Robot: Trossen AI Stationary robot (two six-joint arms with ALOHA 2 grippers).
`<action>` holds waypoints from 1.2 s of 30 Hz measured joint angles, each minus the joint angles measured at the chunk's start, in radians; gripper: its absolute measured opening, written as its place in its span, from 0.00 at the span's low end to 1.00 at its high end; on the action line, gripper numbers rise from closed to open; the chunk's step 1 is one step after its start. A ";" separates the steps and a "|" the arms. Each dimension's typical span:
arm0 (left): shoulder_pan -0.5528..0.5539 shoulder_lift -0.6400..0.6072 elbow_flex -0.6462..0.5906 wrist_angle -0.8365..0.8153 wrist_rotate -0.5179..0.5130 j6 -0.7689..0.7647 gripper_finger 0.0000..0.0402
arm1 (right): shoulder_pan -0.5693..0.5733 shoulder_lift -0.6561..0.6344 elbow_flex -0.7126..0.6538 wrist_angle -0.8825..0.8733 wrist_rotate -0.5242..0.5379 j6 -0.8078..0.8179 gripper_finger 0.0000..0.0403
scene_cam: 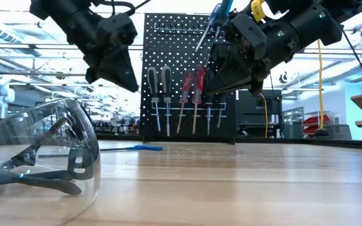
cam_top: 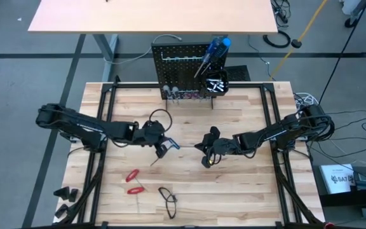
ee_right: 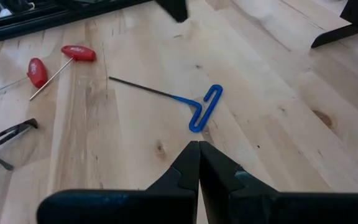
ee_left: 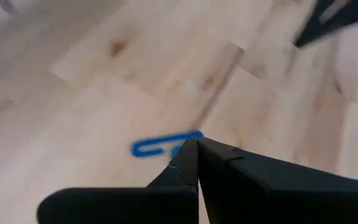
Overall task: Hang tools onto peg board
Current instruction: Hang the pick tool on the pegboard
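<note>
Your peg board (cam_top: 180,63) stands at the table's far edge — screwdrivers (scene_cam: 175,94) hang on its face, and its black bin (cam_top: 216,84) holds silver bits. A blue-handled hex key (ee_right: 194,102) lies flat mid-table between your left gripper (cam_top: 164,147) and right gripper (cam_top: 205,152) — both clenched, holding nothing.

- peg board (cam_top: 176,60) is black, dotted all over with a grid of little holes
- tabletop (cam_top: 189,184) is pale tan wood in plank strips
- blue-handled hex key (ee_right: 197,107) with a thin dark shaft
- two red-handled tools (cam_top: 133,181) on the wood
- red and silver-grey screwdrivers (scene_cam: 181,97) on the board
- safety glasses (scene_cam: 39,150): clear lens, dark frame
- both arms are black
</note>
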 joint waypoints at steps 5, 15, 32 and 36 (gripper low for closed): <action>-0.011 0.022 0.000 -0.020 0.093 -0.008 0.03 | 0.000 0.000 0.000 0.006 0.000 0.000 0.00; -0.055 0.161 0.000 -0.010 0.077 -0.049 0.28 | 0.000 0.000 0.000 0.014 0.000 0.000 0.00; -0.054 0.334 0.003 0.043 0.059 -0.074 0.32 | 0.000 0.000 0.000 0.017 0.000 0.000 0.00; -0.054 0.344 0.005 0.044 0.058 -0.050 0.32 | 0.000 0.000 0.000 0.017 0.000 0.000 0.00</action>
